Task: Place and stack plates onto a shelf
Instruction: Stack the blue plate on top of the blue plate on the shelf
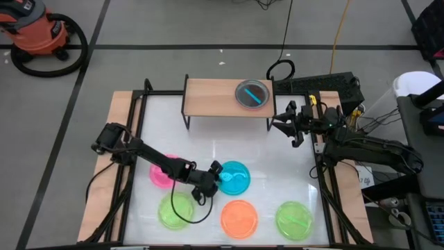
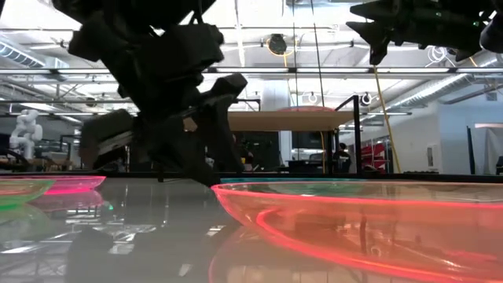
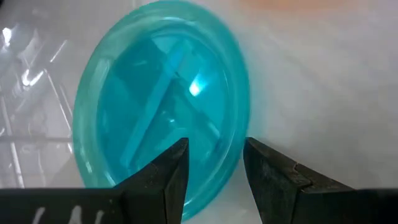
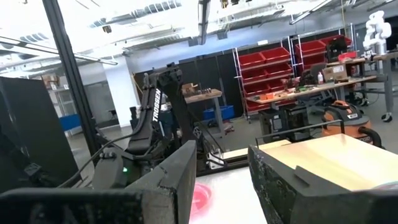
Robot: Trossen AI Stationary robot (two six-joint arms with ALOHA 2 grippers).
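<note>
The blue plate (image 1: 234, 178) lies flat on the white table, near the centre. My left gripper (image 1: 216, 173) is low at its left rim and open; in the left wrist view (image 3: 214, 168) one finger stands over the plate's inside and one outside the rim (image 3: 233, 158). My right gripper (image 1: 283, 123) hangs open in the air by the shelf's right end, touching nothing. The light-wood shelf (image 1: 215, 97) stands at the far side on black legs, with a dark-looking plate with a blue streak (image 1: 253, 94) on its right part. My left gripper straddles the blue plate's rim (image 3: 231, 171), coming at it low from the table's left, one finger (image 3: 165, 177) over the inside and the other (image 3: 273, 180) outside. I cannot tell whether either finger touches the rim. The plate lies flat on the table.
Other plates lie on the near half of the table: pink (image 1: 161, 172) under my left arm, green (image 1: 176, 210), orange (image 1: 239, 217) and another green (image 1: 294, 219). The shelf's left and middle parts are bare. Black frame rails run along the table's edges.
</note>
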